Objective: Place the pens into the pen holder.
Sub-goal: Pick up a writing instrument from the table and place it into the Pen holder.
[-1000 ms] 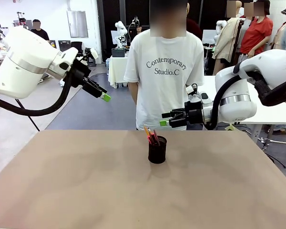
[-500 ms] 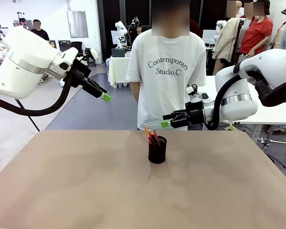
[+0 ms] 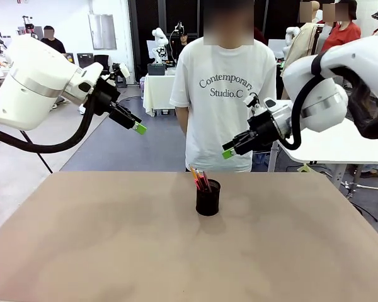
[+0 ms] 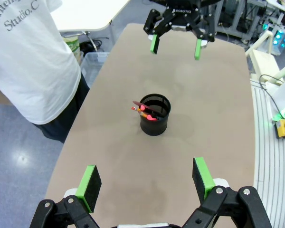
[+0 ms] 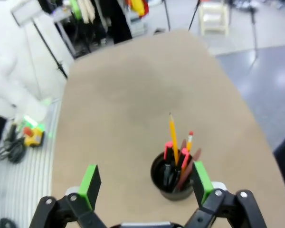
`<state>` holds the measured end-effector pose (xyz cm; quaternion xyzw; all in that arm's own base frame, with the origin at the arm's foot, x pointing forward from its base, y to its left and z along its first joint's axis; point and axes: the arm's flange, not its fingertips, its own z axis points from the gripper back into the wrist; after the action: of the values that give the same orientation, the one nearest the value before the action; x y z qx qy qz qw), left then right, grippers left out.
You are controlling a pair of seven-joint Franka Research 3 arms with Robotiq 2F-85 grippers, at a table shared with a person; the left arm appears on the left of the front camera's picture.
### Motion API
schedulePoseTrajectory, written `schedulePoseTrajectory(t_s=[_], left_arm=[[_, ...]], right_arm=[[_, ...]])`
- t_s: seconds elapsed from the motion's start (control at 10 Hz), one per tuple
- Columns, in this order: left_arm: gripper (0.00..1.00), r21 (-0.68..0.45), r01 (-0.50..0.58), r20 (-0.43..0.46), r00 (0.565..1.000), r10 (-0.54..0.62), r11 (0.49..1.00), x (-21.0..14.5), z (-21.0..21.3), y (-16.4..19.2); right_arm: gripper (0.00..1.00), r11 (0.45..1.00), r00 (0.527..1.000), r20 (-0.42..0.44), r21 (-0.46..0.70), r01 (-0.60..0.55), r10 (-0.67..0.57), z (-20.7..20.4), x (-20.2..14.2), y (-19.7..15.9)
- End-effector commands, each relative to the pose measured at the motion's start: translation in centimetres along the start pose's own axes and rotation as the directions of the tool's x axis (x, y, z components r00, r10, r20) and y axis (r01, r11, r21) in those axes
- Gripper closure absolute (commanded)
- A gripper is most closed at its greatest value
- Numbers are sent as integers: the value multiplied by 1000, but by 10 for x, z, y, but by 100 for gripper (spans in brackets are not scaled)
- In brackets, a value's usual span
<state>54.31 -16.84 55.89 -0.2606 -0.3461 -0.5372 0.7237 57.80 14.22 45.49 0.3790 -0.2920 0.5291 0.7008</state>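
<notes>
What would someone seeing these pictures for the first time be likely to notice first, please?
Probably the black mesh pen holder standing alone near the table's middle, with the pens upright inside it. Next, the left gripper and right gripper, raised on either side with jaws open and empty, and the person in a white T-shirt behind.

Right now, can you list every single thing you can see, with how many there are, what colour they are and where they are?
pens: several, orange-yellow, black with red ends, reddish-brown; standing in the pen holder.
pen holder: one, black mesh; middle of the table, toward the far side.
table: one, light brown; between robot and person.
person: one, white printed T-shirt; at the far edge.
left end effector: one, black, green pads; open, raised at left.
right end effector: one, black, green pads; open, raised right of the holder.
</notes>
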Motion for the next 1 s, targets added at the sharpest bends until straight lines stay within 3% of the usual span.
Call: schedulePoseTrajectory(t_s=[0.0,0.3,0.5,0.6,0.9], left_arm=[[0,0,-4,1,1000,4,1000,0,3,0],[0,0,-4,1,1000,4,1000,0,3,0],[0,0,-4,1,1000,4,1000,0,3,0],[0,0,-4,1,1000,4,1000,0,3,0],[0,0,-4,1,1000,4,1000,0,3,0]], right_arm=[[0,1000,993,-119,30,9,-5,26,19,3],[0,993,958,-286,-105,-61,29,84,42,16],[0,983,945,-328,-170,-70,11,127,55,29],[0,980,940,-341,-190,-54,-14,147,58,34],[0,970,960,-278,-243,-29,-40,203,57,43]])
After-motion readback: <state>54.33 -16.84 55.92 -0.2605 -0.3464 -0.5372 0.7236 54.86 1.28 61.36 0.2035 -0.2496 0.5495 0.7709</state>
